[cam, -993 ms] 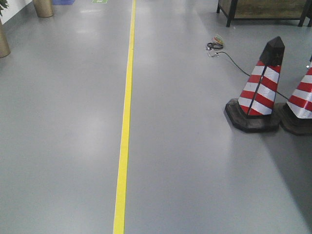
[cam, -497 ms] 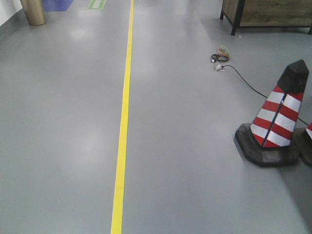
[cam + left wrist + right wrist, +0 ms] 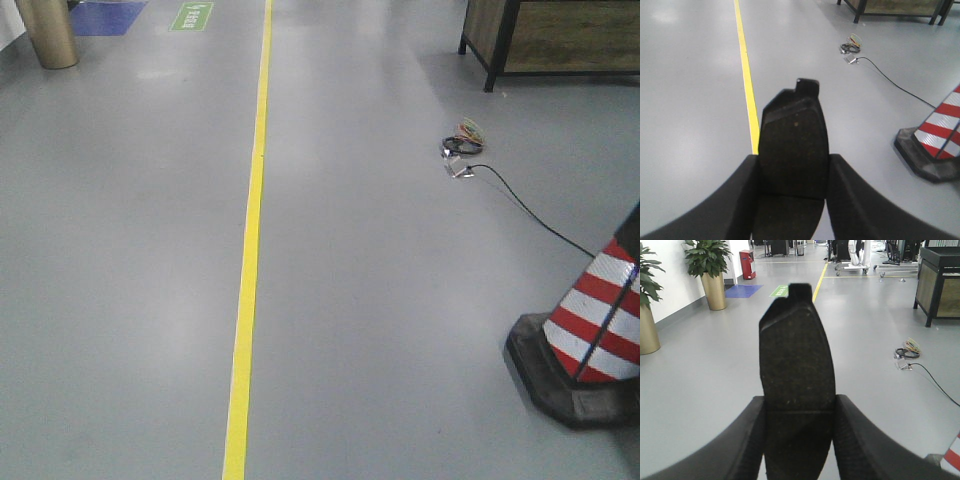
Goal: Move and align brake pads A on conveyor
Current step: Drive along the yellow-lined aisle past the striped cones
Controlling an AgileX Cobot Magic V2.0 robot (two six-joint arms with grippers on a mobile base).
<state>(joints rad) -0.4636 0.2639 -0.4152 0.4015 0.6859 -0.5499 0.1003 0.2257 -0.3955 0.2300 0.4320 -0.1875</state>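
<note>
One brake pad [image 3: 794, 145] is held clamped in the left gripper [image 3: 792, 192], another brake pad [image 3: 797, 385] in the right gripper [image 3: 799, 440]. No conveyor is visible; grey floor [image 3: 400, 300] and a traffic cone [image 3: 590, 330] are seen. Risk judged: pads slipped from narrow end grips during travel.

A yellow floor line [image 3: 247, 270] runs up the grey floor. At lower right stands a red-and-white traffic cone [image 3: 590, 335]. A black cable [image 3: 530, 210] leads to a small coil, possibly wires [image 3: 462, 143]. Upper right: a wooden cabinet [image 3: 560, 35]. Upper left: a brass planter [image 3: 47, 32].
</note>
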